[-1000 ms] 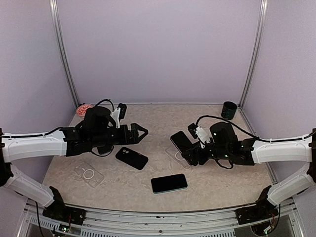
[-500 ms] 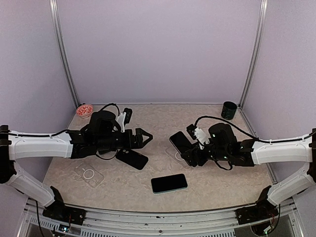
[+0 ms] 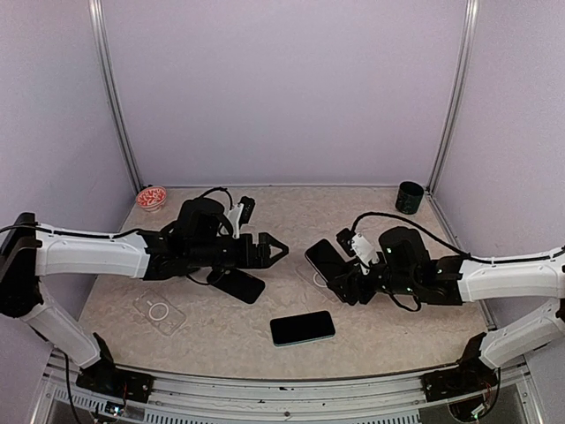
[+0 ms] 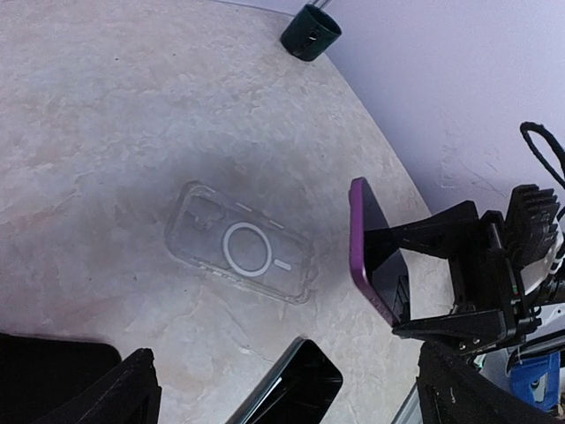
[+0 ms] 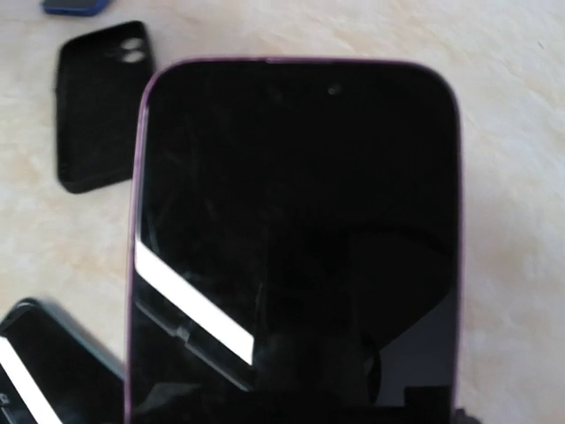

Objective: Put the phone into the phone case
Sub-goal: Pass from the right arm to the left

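Observation:
My right gripper (image 3: 346, 281) is shut on the lower end of the purple-edged phone (image 3: 324, 259), holding it tilted above the table with the dark screen (image 5: 296, 230) facing its wrist camera. Under and just left of the phone lies a clear phone case (image 4: 240, 254) with a white ring, flat on the table; the top view shows only its edge (image 3: 311, 277). Left of the phone, my left gripper (image 3: 272, 248) hovers over the table, open and empty, pointing at the phone.
A black case (image 3: 237, 283) lies under my left arm. A dark phone with a green edge (image 3: 302, 328) lies near the front. A second clear case (image 3: 159, 311) is at the front left. At the back stand a green cup (image 3: 409, 196) and a red bowl (image 3: 152, 197).
My left arm has reached to the right, towards the middle of the table, its gripper still open. The right gripper has shifted slightly with the phone held in it.

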`<act>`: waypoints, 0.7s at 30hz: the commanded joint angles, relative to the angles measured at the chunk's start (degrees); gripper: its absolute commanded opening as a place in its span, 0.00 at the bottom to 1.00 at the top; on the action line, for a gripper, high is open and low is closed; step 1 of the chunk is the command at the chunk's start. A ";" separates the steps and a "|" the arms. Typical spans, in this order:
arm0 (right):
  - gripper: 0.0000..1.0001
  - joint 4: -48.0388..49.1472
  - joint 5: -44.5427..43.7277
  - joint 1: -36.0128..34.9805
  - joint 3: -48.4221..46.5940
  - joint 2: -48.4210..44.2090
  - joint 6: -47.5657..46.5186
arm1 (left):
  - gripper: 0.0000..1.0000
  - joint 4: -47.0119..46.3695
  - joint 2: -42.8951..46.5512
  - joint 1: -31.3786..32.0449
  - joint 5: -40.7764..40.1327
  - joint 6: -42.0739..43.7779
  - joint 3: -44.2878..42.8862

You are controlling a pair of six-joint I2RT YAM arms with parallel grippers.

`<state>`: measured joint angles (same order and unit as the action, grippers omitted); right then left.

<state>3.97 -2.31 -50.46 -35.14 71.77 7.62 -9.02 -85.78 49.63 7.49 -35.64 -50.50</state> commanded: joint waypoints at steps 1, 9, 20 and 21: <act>0.70 2.97 -0.27 -2.88 0.05 -2.92 -2.58 | 0.99 -2.23 -3.33 1.19 5.24 1.67 -5.88; 0.70 3.31 -3.72 -7.59 -0.04 -4.07 -4.25 | 0.98 -5.45 -8.91 1.42 12.76 0.15 -9.11; 0.71 4.49 -7.00 -10.63 -0.26 -2.69 -5.03 | 0.81 -5.62 -12.51 1.75 17.50 -1.13 -11.54; 0.71 4.41 -7.27 -10.77 -0.40 -2.42 -5.11 | 0.79 -5.73 -12.69 1.85 18.04 -1.14 -11.70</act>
<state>4.60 -7.35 -60.07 -34.83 68.90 3.44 -12.75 -97.27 51.00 21.85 -36.38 -60.42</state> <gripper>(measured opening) 0.722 0.825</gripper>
